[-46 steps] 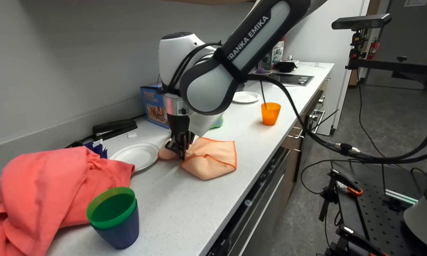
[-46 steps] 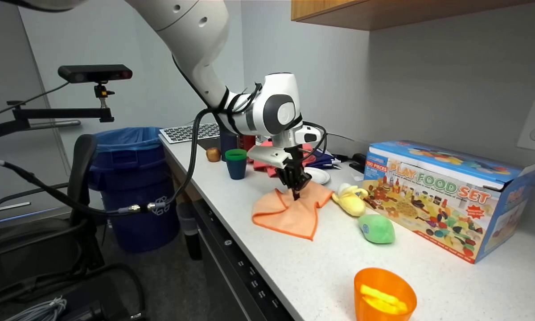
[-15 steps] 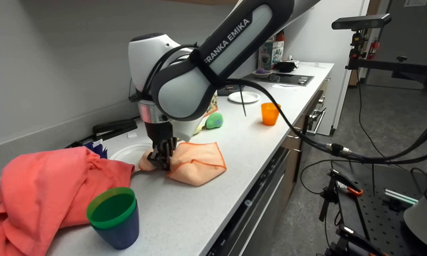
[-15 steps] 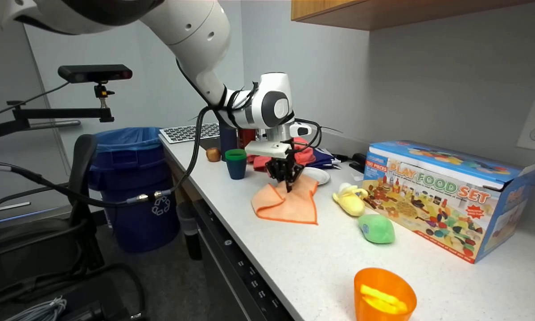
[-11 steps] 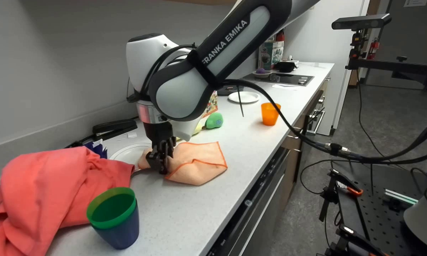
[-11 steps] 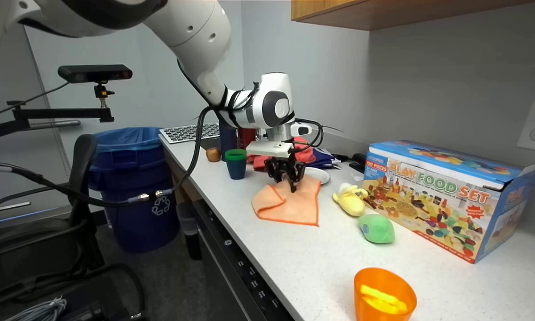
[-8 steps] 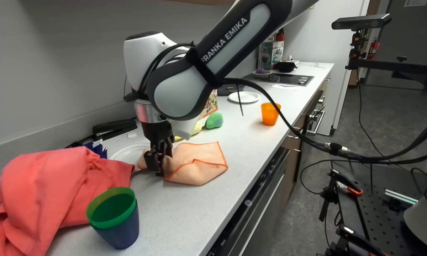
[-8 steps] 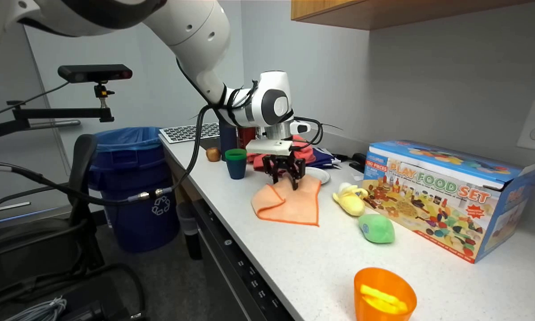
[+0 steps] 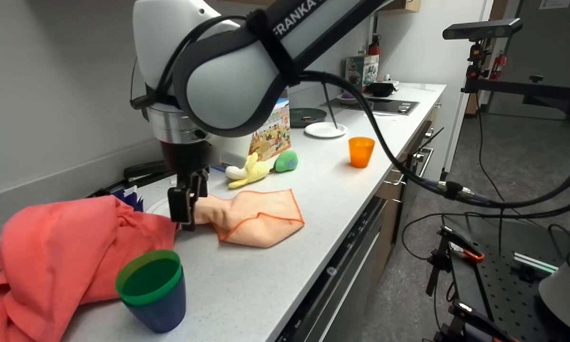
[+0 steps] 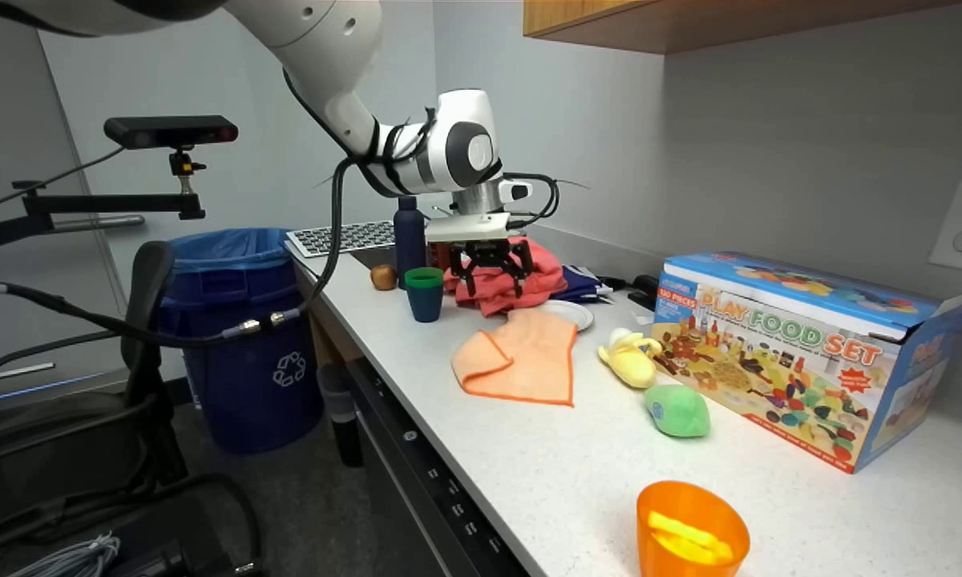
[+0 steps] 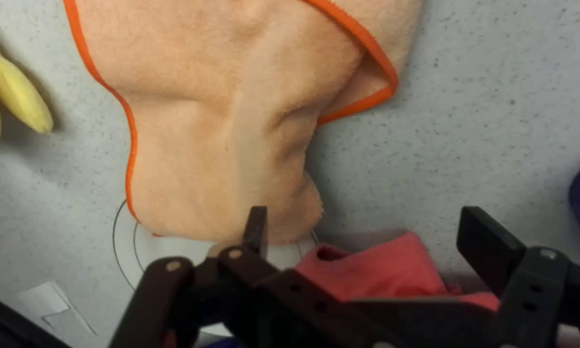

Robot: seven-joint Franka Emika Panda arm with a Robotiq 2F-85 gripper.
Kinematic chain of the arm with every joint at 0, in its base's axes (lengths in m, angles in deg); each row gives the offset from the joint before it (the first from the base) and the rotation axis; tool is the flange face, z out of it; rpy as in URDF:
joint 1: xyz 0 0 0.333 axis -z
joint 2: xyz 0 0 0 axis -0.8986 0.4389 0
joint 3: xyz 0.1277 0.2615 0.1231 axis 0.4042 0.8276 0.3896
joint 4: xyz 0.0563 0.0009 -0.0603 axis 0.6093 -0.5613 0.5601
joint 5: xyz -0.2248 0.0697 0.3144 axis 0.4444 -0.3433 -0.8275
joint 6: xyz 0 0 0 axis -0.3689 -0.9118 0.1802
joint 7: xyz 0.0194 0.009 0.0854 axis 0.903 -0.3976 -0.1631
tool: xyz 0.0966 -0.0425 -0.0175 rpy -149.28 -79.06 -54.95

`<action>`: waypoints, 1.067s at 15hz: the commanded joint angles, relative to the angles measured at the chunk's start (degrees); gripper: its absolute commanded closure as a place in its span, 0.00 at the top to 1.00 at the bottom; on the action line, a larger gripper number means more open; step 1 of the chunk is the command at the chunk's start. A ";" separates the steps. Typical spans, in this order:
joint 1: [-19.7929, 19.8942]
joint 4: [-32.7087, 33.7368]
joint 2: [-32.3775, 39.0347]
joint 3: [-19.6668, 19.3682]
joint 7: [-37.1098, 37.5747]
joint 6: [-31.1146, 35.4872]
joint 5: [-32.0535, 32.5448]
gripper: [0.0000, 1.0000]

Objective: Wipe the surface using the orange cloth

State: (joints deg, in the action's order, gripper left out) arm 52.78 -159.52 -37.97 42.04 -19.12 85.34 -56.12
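Observation:
The orange cloth [image 9: 261, 216] lies loosely folded on the light grey surface [image 9: 247, 280], pale peach with a brighter orange hem. In the wrist view, the near end of the cloth [image 11: 212, 121] overlaps the rim of a white plate. My gripper [image 10: 495, 287] hangs above the counter, clear of the cloth, towards the bunched coral-red cloth. Its fingers stand wide apart in the wrist view, with nothing held in the gripper [image 11: 365, 217]; red fabric and bare counter show below and beyond the gap.
Beside the gripper lies the coral-red cloth [image 9: 76, 251], with stacked cups [image 9: 152, 289] in front. A plate [image 10: 581, 315], yellow plush [image 10: 632, 362], green plush [image 10: 678, 411] and toy box [image 10: 786, 361] line the wall side. An orange cup [image 9: 361, 153] stands farther along the counter.
Gripper and cloth first slid together towards the coral-red cloth. Then the fingers spread and let go, and the gripper rose and moved farther that way, leaving the cloth lying still.

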 commanded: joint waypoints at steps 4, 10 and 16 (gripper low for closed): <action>0.55 -6.17 -11.76 3.93 -5.36 -8.27 -2.15 1.00; 0.69 -16.86 -25.23 4.50 -5.11 -9.35 -1.99 1.00; 0.61 -16.63 -25.21 4.35 -3.35 -9.44 -1.39 1.00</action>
State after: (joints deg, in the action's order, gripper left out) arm 53.04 -176.31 -63.20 45.98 -22.52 76.09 -57.53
